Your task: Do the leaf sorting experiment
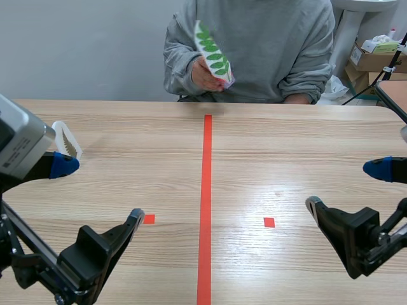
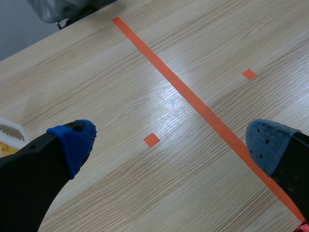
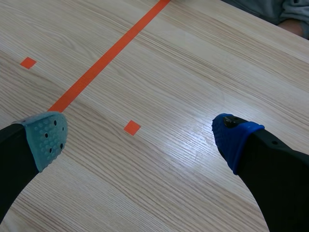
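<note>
The leaf card (image 1: 213, 54) is held up, steeply tilted, in a person's hand (image 1: 205, 75), well ahead of and about midway between the left gripper (image 1: 100, 190) and right gripper (image 1: 347, 186), both kept spread wide on nothing, so neither's really favoured.

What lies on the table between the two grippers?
No objects. In the scene view, the table between the left gripper and right gripper is bare wood, crossed only by the tape line and two small tape squares.

No writing can be read anywhere. The card (image 1: 212, 52) in the person's hand (image 1: 203, 76) carries only a leaf drawing; print on the boxes (image 1: 372, 61) is too small.
</note>
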